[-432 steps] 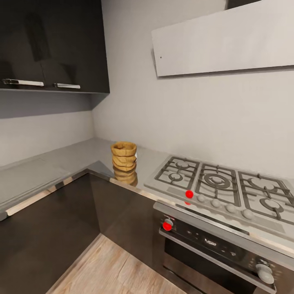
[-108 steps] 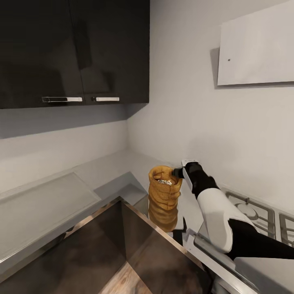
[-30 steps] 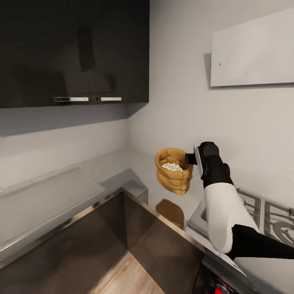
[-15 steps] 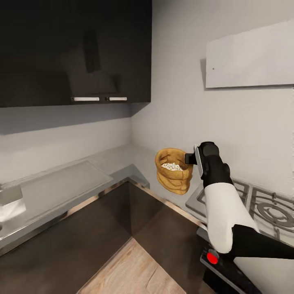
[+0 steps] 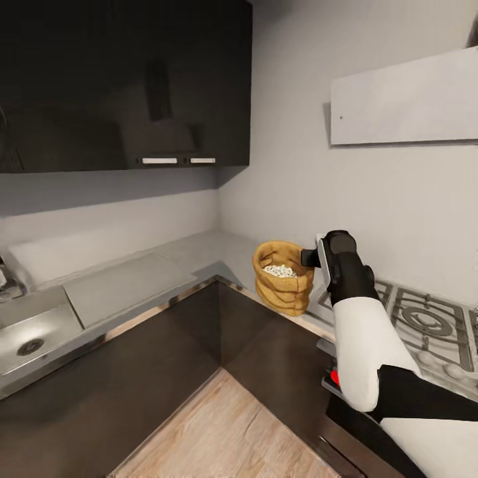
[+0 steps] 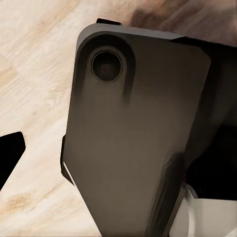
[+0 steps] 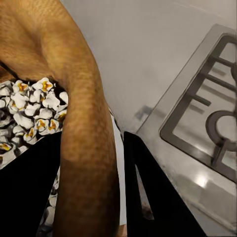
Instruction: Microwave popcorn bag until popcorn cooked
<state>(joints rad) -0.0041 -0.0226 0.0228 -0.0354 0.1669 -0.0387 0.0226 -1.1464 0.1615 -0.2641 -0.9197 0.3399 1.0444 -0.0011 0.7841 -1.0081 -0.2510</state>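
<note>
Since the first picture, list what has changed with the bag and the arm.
The popcorn bag then stood alone on the countertop beside the hob. The right gripper has since reached in, closed on its rim and lifted it clear. The camera has swung left, bringing a sink into view. Over the last second the grip stayed as it was, and the bag is upright with its popcorn inside.

1. One popcorn bag (image 5: 283, 285), tan and wrinkled, above the counter's (image 5: 133, 282) inner corner.
2. One heap of popcorn (image 5: 280, 270) inside it; the bits are too many to count.
3. One pincer (image 5: 311, 257) at the bag's rim, its two fingers (image 7: 148, 192) astride the rim.
4. One gas hob (image 5: 415, 328) at the counter's right end.
5. One sink (image 5: 33, 335) at its left end.
6. Two steel handles (image 5: 159, 160) on the dark upper cabinets (image 5: 99, 79).
7. One white hood (image 5: 405, 99).
</note>
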